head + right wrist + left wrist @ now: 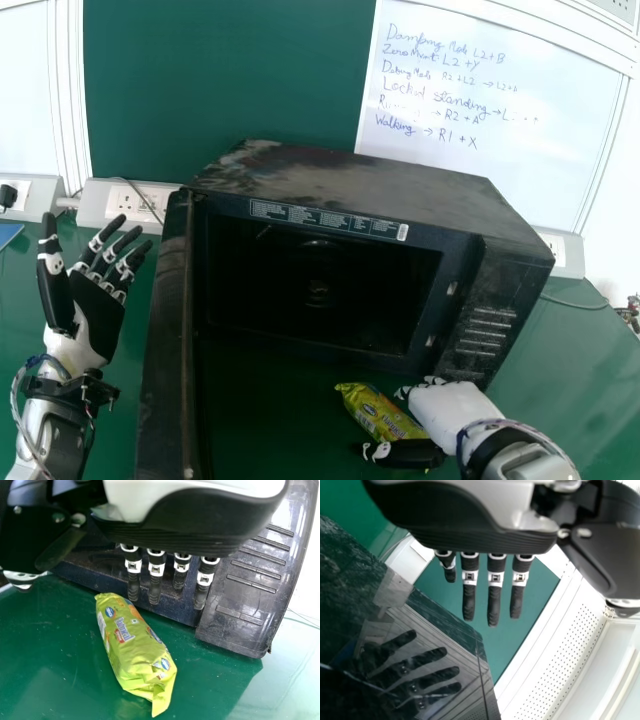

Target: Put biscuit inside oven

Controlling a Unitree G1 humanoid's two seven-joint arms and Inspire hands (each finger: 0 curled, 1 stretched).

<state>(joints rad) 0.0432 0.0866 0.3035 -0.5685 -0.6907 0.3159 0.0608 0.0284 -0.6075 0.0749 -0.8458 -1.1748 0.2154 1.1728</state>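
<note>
And here is the biscuit pack, yellow-green and lying on the table at the bottom of the head view, right of centre, just in front of the oven! It slants from upper left to lower right, its lower end partly behind the right hand.

That right hand comes in from the lower right, its thumb along the near side of the pack. Over to the right wrist view: the fingers are straight, slightly apart and open, holding nothing, with the tips near one end of the pack; whether they touch it, one cannot tell.

The oven fills the middle of the head view, its dark inside facing the robot, the control panel at its right. The door is swung wide, standing upright left of centre, so the way in lies open, and the pack is outside it!

Out at the left of the frame, the left hand is raised beside the door, palm showing, fingers spread apart and holding nothing. The left wrist view even catches its reflection on a glossy dark surface.

Behind it all, a green board at upper left and a handwritten white sheet at upper right.
</note>
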